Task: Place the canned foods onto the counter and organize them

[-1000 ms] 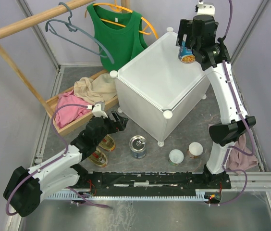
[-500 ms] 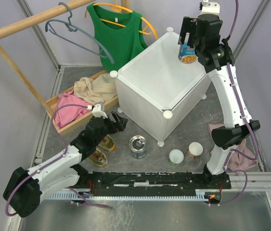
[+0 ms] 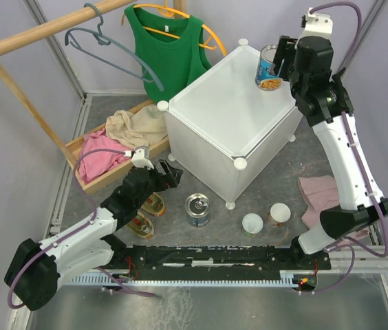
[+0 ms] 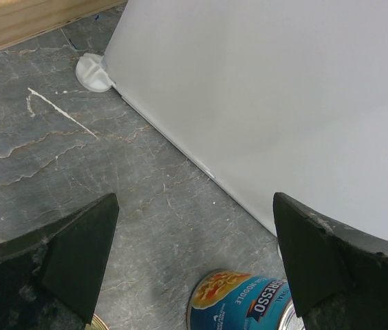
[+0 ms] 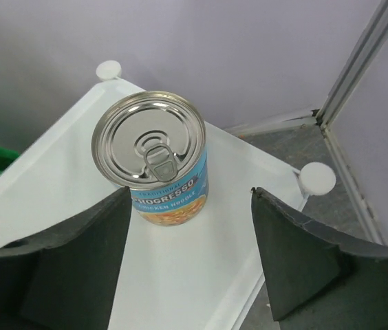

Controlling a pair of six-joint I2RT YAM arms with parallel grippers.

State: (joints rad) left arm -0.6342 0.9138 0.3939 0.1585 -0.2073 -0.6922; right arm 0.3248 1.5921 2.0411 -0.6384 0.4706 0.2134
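One tall blue-labelled can (image 3: 268, 67) stands upright on the far right corner of the white counter (image 3: 221, 113); the right wrist view shows it (image 5: 154, 155) on the counter top (image 5: 180, 275). My right gripper (image 3: 287, 62) (image 5: 190, 261) is open and empty, just right of that can and clear of it. The other tall can (image 3: 197, 208) (image 4: 242, 302), two small white-lidded cans (image 3: 252, 222) (image 3: 280, 212) and two oval gold tins (image 3: 154, 203) (image 3: 141, 225) are on the floor. My left gripper (image 3: 170, 173) (image 4: 194, 261) is open and empty, low by the counter's wall (image 4: 283, 103).
A wooden tray of clothes (image 3: 87, 180) lies at the left under a wooden rack (image 3: 15, 41) with a green top (image 3: 166, 48) and a grey hanger (image 3: 115, 48). A pink cloth (image 3: 321, 196) lies by the right arm. The counter's foot (image 4: 94, 72) rests on the floor.
My right gripper has drawn back up and to the right, away from the tall can, which stays standing on the counter. The left arm has not moved.
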